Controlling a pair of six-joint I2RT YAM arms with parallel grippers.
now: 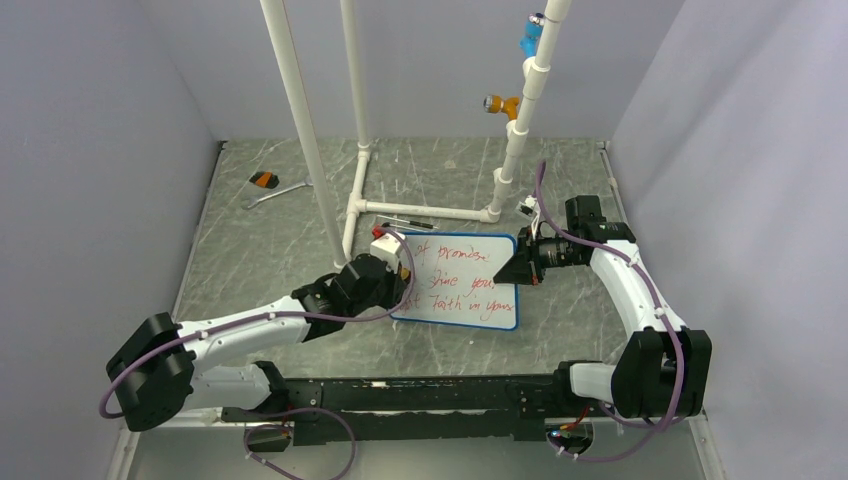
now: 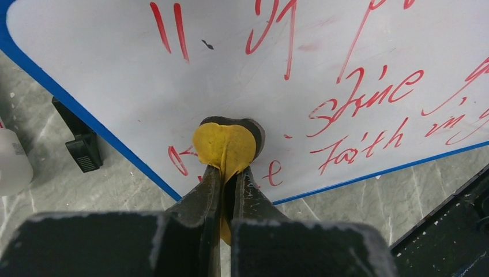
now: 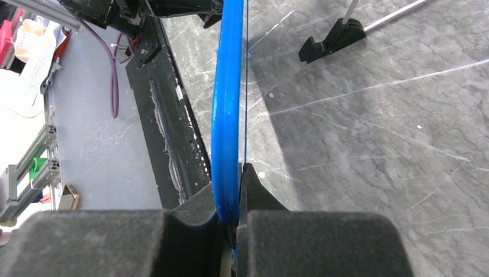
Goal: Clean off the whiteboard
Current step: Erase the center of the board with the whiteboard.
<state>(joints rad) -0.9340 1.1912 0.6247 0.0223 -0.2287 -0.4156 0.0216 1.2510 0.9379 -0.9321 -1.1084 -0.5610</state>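
Whiteboard (image 1: 465,285): held up off the gray table (image 1: 250,260), between the two arms and in front of the white pipes (image 1: 305,130). It has red writing (image 2: 369,98) on it.
Left gripper (image 2: 229,173): squeezed tight on a yellow pad (image 2: 224,144). The pad touches the white face near a corner on the board's left side.
Right gripper (image 3: 233,193): pinched tight on the board's blue frame (image 3: 226,104), at the right edge.
Bottle (image 2: 10,161): small and white, just beside the board. I cannot tell what is inside.
Black foot (image 2: 81,144): under the board's blue edge.
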